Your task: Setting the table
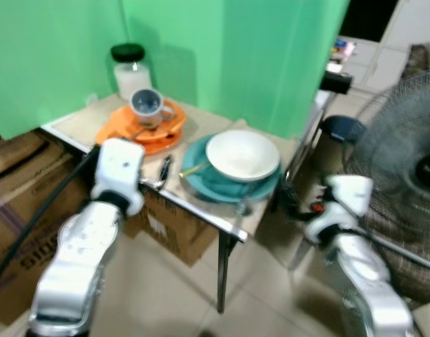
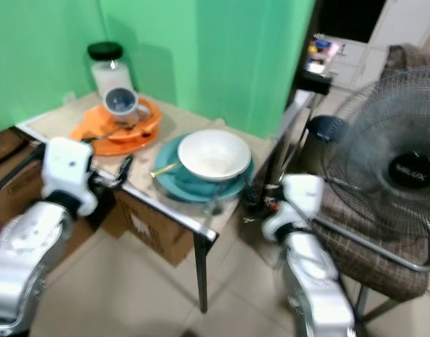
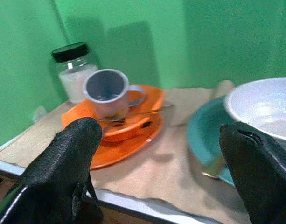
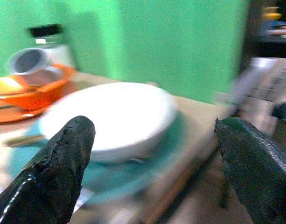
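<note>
**Left eye view: both grippers move beside the table**

The small beige-topped table [image 1: 81, 123] stands before a green wall. A white round bowl [image 1: 243, 155] sits in a teal round plate [image 1: 200, 175] at its right end. At the left end a grey mug [image 1: 147, 107] rests in an orange bowl on an orange plate [image 1: 151, 144], with a black-lidded glass jar [image 1: 130, 67] just behind. The left gripper [image 3: 156, 158] hovers at the near edge facing the orange set, its black fingers [image 3: 73, 163] spread wide and empty. The right gripper [image 4: 156, 158] faces the white bowl from the table's right side, fingers likewise apart, holding nothing. A dark standing fan [image 1: 404, 161] is at the right.
</note>
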